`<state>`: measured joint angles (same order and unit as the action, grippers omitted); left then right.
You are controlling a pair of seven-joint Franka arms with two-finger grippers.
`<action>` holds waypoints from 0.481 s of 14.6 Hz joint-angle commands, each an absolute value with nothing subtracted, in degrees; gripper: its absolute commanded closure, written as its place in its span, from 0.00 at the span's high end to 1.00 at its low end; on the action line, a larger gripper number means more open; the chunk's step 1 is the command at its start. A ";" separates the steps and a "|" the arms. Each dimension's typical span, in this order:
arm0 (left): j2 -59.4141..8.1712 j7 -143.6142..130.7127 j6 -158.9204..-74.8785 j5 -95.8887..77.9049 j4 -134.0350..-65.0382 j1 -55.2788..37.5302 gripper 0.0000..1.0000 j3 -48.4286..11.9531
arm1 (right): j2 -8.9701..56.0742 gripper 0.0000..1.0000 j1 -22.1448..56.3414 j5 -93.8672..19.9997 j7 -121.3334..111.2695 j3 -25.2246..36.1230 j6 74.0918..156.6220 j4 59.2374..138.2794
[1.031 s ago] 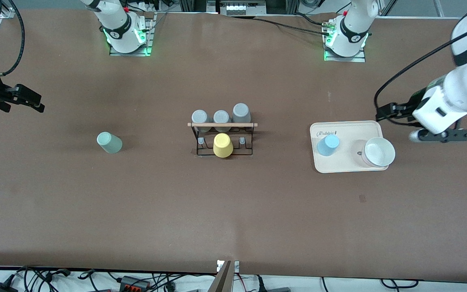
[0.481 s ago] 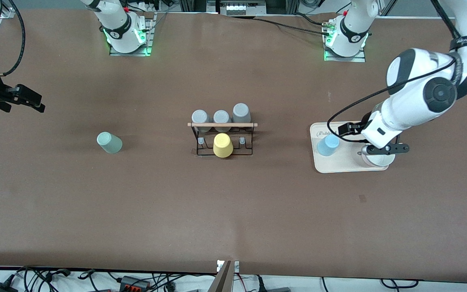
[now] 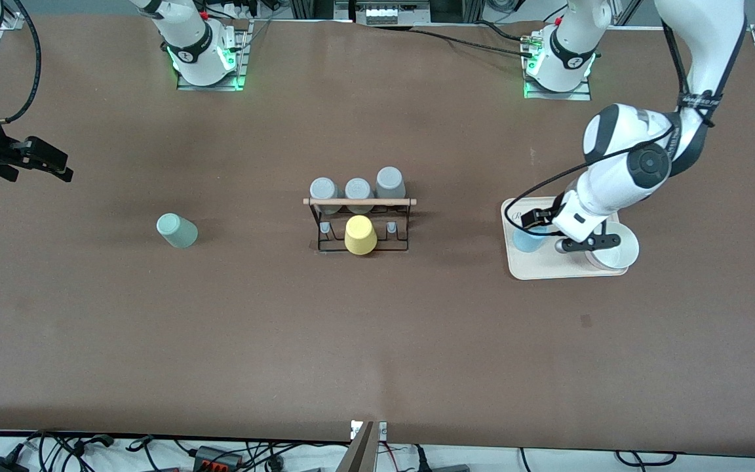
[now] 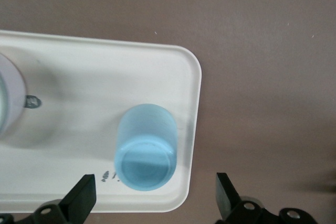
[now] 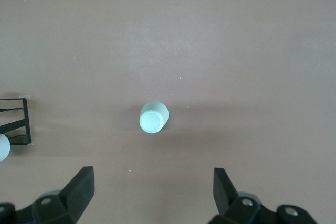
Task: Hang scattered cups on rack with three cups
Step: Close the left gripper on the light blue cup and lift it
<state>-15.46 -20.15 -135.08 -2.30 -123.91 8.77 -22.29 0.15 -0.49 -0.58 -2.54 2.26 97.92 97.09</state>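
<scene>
The light blue cup (image 3: pixel 523 242) stands on the cream tray (image 3: pixel 548 267), partly hidden by my left hand. My left gripper (image 3: pixel 533 221) hovers over it, open and empty. In the left wrist view the blue cup (image 4: pixel 145 153) sits just ahead of my left gripper (image 4: pixel 155 198), between the lines of the two fingers. The mint green cup (image 3: pixel 177 231) stands on the bare table toward the right arm's end. My right gripper (image 3: pixel 50 164) waits open over the table's edge there. The right wrist view shows the mint cup (image 5: pixel 154 117) well ahead of my right gripper (image 5: pixel 152 195). The black rack (image 3: pixel 359 246) stands mid-table.
Three grey cups (image 3: pixel 358 190) hang on the rack's pegs that are farther from the front camera. A yellow cup (image 3: pixel 360 235) is on its nearer side. A white bowl (image 3: pixel 620 252) shares the tray, beside the blue cup.
My left arm has come down, moving only a little sideways, to over the blue cup. The right arm and all cups have not moved.
</scene>
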 commanded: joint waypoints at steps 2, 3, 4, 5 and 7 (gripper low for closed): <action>-17.22 -23.63 -136.40 2.97 -124.37 8.09 1.00 -22.50 | -0.53 1.00 -1.23 -0.18 -2.81 1.58 98.09 97.74; -18.18 -25.73 -137.62 5.34 -124.37 8.09 1.00 -22.50 | -0.44 1.00 -1.23 -0.26 -2.81 1.50 98.09 97.73; -19.06 -27.49 -138.94 6.75 -124.63 8.09 1.00 -22.50 | -0.44 1.00 -1.23 -0.26 -2.73 1.49 98.17 97.73; -19.59 -28.38 -139.56 7.90 -124.72 8.09 1.00 -22.50 | -0.27 1.00 -1.23 -0.26 -2.72 1.49 98.17 97.73; -19.95 -28.48 -140.01 8.61 -125.07 8.09 1.00 -22.50 | -0.26 1.00 -1.23 -0.35 -2.72 1.49 98.17 97.73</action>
